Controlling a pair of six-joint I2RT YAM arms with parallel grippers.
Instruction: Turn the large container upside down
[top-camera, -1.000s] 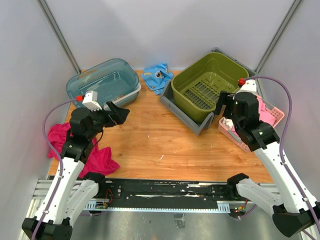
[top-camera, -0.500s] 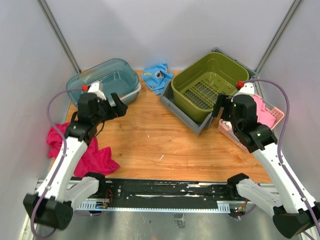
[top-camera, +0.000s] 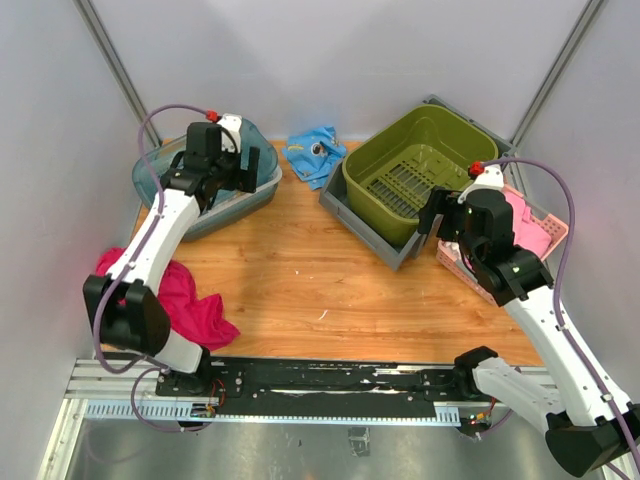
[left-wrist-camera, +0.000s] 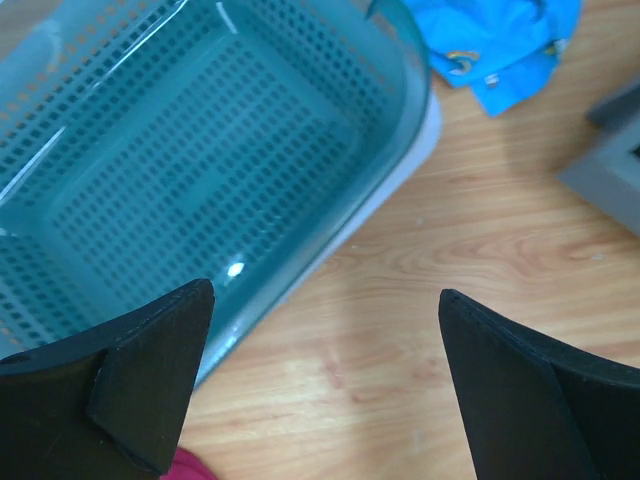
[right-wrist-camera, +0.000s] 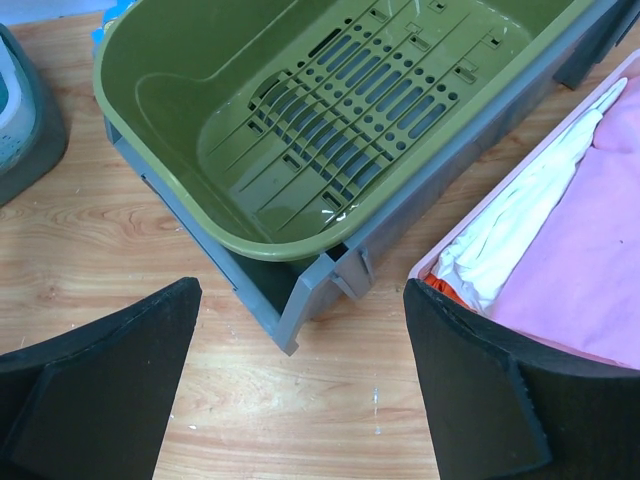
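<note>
Since the job is to flip the biggest vessel on the table (top-camera: 300, 285), I start with the teal basket, which I judge to be the large one, though the olive-green container is close in size. The green container sits mouth up in a grey tray (top-camera: 385, 245) at the far right corner, its long axis running aslant from the middle of the table toward that corner. My right arm is the nearer one. The right gripper (right-wrist-camera: 300, 290) hangs just on the near side of it, spread wide and holding nothing, with the tray's near corner between the fingers and the green rim directly ahead. The teal basket lies at the far left corner, and my left gripper (left-wrist-camera: 322, 300) is above its right edge, fully spread and empty. A pink basket (top-camera: 460, 265) sits by the right edge.
</note>
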